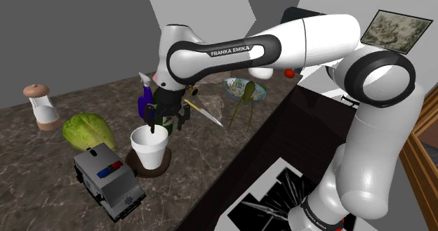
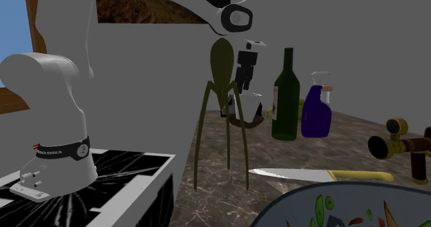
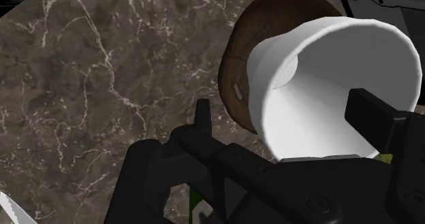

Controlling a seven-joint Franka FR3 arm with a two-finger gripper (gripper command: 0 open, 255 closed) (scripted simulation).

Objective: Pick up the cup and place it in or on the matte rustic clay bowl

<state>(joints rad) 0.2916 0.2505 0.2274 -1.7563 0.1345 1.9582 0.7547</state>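
Tabletop edge: the dark brown, pale-veined marble tabletop (image 1: 42, 173) ends in a straight edge that runs from the shoulder view's lower centre up to the right. The stand's black, white-streaked top (image 1: 281, 194) lies just beyond it.
Open room: bare marble lies between the bowl and that edge. The wrist view shows a wide bare stretch beside the bowl.
Crowding: a white-and-black toy police car (image 1: 109, 182) stands just beside the bowl at lower left. A green leafy lettuce head (image 1: 88, 131) lies near, further left. A purple spray bottle (image 2: 316, 112) and a dark green glass bottle (image 2: 286, 94) stand close behind the cup.
Cup: a plain white, smooth, tapered cup (image 1: 149, 149), wider at the rim, stands upright at the shoulder view's centre-left, in the bowl. Its inside shows plain white wall and floor.
Bowl: a matte brown, rough-textured round bowl (image 1: 160, 170) carries the cup, and its rim shows around the cup's base.
Fingers: the black gripper (image 1: 153, 126) hangs at the cup's rim with its fingers spread. One (image 3: 203, 117) is outside the cup wall and apart from it, and the other (image 3: 371, 110) is over the cup's mouth. They pinch nothing.
Far side: an olive-green three-legged juicer (image 2: 221, 74) stands upright, and a yellow-handled knife (image 2: 321, 174) lies flat near it.
Patterned bowl: a blue-rimmed bowl (image 2: 276, 208) has green and red flecks inside. I cannot tell whether they are pattern or contents.
Far left: a brown-and-white shaker (image 1: 41, 107) stands well apart from the cup.
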